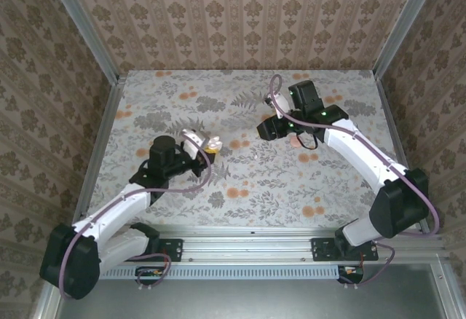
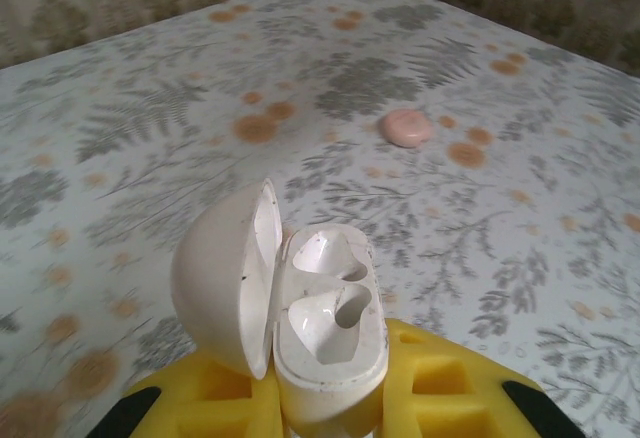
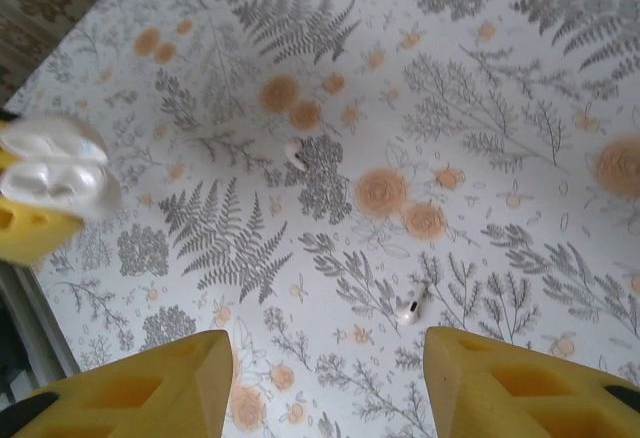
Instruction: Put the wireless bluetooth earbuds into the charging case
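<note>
In the left wrist view, closest to the lens, the left gripper (image 2: 330, 403) has its yellow fingers (image 2: 215, 403) clenched around the base of the charging case (image 2: 325, 338), holding it up off the table (image 2: 120, 108). The case is a pale, off-white clamshell standing open, with its rounded lid (image 2: 220, 278) swung up on the left at the hinge. Its two moulded wells (image 2: 325, 293) show bare glossy plastic with a few dark specks. Farther off, a small pink oval object (image 2: 405, 128) lies on the flower-printed tabletop among the orange dots.

In the right wrist view, the right gripper (image 3: 328, 363) hangs above the table with its yellow fingers (image 3: 150, 388) spread apart and nothing between them. Just beyond the gap, nearer the right-hand finger, one earbud (image 3: 408, 308) lies on the print, a tiny white piece with a short stem. The second earbud (image 3: 296, 150) lies farther out beside a dark grey flower, well apart from the first. At the left edge of that view the open case shows again, blurred and glossy white, gripped in yellow and well apart from both earbuds.
</note>
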